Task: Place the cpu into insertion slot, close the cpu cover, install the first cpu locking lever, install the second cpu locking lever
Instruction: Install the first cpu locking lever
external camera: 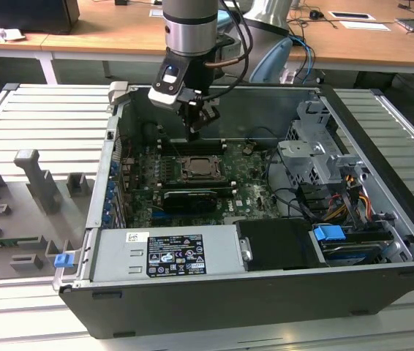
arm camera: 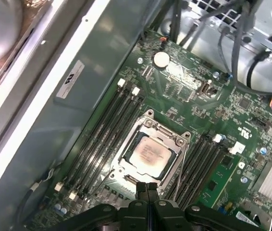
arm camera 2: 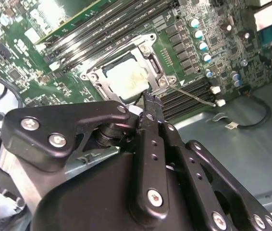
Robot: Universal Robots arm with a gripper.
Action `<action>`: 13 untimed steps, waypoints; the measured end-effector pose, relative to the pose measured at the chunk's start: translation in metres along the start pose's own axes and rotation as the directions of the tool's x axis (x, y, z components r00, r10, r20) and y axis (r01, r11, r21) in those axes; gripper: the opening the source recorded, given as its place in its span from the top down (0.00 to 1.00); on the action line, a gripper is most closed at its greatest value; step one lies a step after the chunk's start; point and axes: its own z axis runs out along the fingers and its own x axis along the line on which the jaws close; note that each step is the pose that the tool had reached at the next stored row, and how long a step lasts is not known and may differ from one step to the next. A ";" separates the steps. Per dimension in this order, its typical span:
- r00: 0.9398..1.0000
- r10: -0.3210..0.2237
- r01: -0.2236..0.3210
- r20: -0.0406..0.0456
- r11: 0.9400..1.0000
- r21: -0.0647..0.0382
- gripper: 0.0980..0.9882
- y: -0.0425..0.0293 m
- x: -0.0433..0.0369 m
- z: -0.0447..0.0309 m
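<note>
- Gripper (external camera: 194,131) hung above the slot (arm camera 2: 95,79), inside the open case (external camera: 382,146), not touching the board.
- Pincer clenched: in both wrist views the two fingertips (arm camera: 148,186) pressed together with nothing between them.
- In the second wrist view the gripper (arm camera 2: 149,98) tip sat just over the slot's edge, apart from the metal.
- Cpu (arm camera: 150,153) lay flat in the slot, pale top showing, square to the rim.
- Cover (arm camera: 172,139) lay down around the cpu, which showed through its window.
- Thin lever (arm camera 2: 193,96) stuck out from a slot corner over the memory slots; couldn't tell if it was latched.
- Memory slots (arm camera: 102,139) ran along two opposite slot edges, tight against the rim; both banks low.
- Black card (external camera: 189,197) lay just beside the slot on its near side in the exterior view.
- Drive cage (external camera: 313,150) and cables stood well apart from the slot, toward the exterior view's right.
- Case wall stood past the memory slots, well apart from the slot.
- Room above the slot was open apart from the gripper itself.
</note>
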 end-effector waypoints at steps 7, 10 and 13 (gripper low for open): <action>0.996 -0.086 0.086 -0.004 0.996 -0.001 0.99 0.0000 0.0000 0.0000; 0.991 -0.133 0.133 -0.007 0.991 -0.001 0.99 0.0000 0.0000 0.0000; 0.983 -0.183 0.183 -0.009 0.983 -0.002 0.99 0.0000 0.0000 0.0000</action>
